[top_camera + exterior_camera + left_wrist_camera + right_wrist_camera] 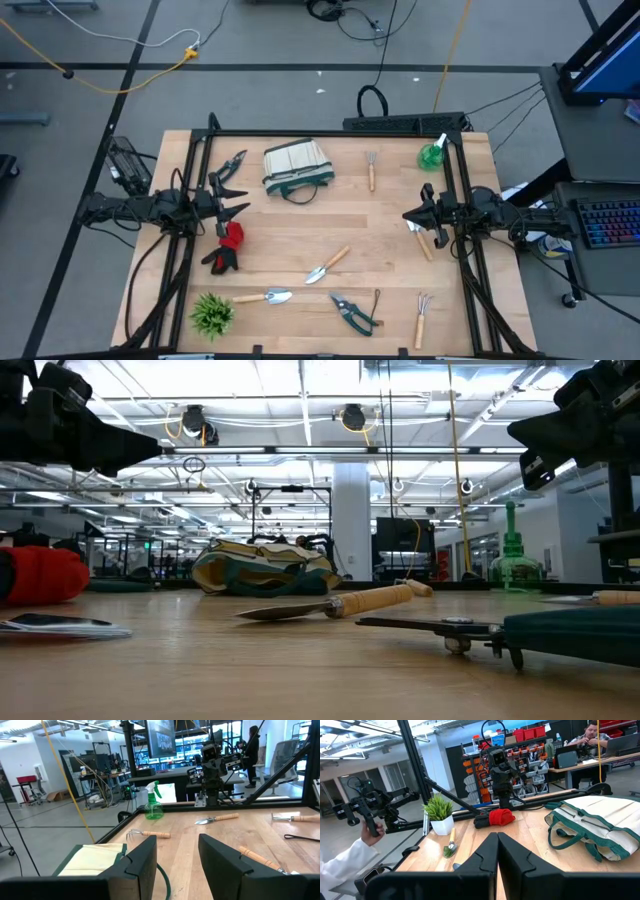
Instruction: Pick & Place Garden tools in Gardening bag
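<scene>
The gardening bag (pixel 296 166) lies on its side at the table's far middle, cream with green trim. Garden tools lie scattered on the wood: dark pruners (pixel 232 165), a red-and-black glove (pixel 228 245), two trowels (pixel 325 266) (pixel 262 297), green pruners (pixel 352 312), two small forks (pixel 371 170) (pixel 423 318) and a green spray bottle (pixel 432 154). My left gripper (pixel 240 208) hovers level and open at the left edge, above the glove's far side. My right gripper (pixel 408 214) hovers shut at the right edge, over another wooden-handled tool (pixel 422 240). The two point at each other.
A spiky green plant (pixel 211 313) in a white pot stands at the near left corner. Dark frame bars (pixel 455 180) run along the left and right sides. In the right wrist view a person's sleeved hand (pixel 367 832) holds a device beyond the table's near left corner.
</scene>
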